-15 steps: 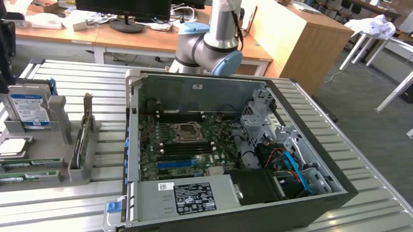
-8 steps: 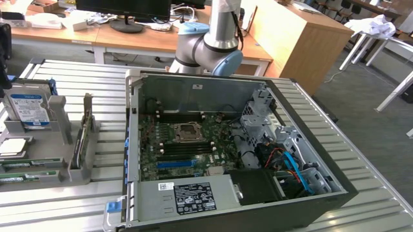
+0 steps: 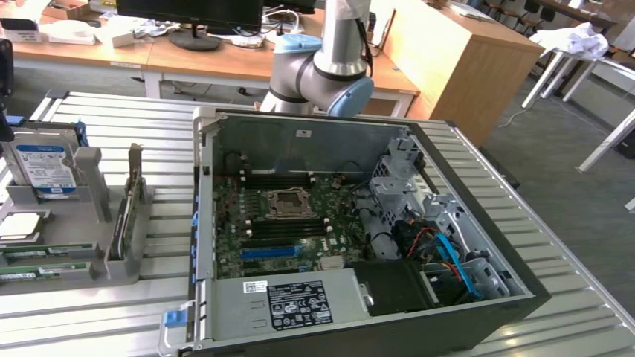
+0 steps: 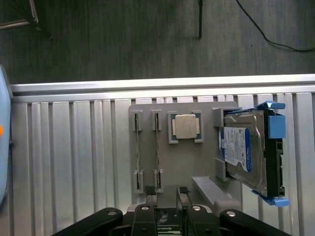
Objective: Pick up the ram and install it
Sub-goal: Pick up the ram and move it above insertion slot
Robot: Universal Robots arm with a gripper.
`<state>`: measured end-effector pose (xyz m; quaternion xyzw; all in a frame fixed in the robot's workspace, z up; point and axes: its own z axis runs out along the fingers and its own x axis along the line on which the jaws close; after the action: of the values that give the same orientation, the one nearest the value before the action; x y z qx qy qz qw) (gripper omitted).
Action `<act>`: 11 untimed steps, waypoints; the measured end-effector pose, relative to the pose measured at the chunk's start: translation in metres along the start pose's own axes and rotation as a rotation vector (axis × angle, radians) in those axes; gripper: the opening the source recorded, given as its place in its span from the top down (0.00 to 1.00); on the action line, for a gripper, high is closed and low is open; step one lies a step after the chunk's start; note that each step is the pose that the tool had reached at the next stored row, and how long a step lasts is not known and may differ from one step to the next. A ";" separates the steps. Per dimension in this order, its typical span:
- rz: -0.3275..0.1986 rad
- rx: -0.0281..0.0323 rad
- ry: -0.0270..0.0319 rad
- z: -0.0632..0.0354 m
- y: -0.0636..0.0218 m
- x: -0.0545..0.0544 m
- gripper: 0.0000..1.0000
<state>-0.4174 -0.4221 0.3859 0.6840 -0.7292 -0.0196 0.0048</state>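
The ram (image 4: 157, 150) stands on edge in a slot of the grey holder (image 4: 197, 167), not yet lifted. A second stick (image 4: 137, 150) stands in the parallel slot just beside it. The end effector (image 4: 166, 194) hangs over the near ends of these slots. Its fingers (image 4: 150, 196) stand partly apart, with nothing gripped between them, and one finger is close to the end of the ram.

A square processor chip (image 4: 186, 127) lies in its own pocket of the same holder, just beside the sticks. Beyond it is a hard drive (image 4: 246, 152) with blue rails.

At the exterior view's left, the holder (image 3: 89, 186) sits on the slatted metal desk (image 3: 119, 126), and the green sticks (image 3: 35, 253) show at the lower left. Between the holder and the open computer case (image 3: 496, 312) stands a thin upright board (image 3: 124, 216) in a grey stand. The motherboard (image 3: 258, 223) lies exposed inside the case, with the power supply (image 3: 288, 301) below it. The arm (image 3: 332, 67) rises at the upper centre.
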 end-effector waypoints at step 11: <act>0.000 0.0001 0.0000 -0.0001 0.0002 0.009 0.70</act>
<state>-0.4181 -0.4311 0.3859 0.6840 -0.7292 -0.0196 0.0047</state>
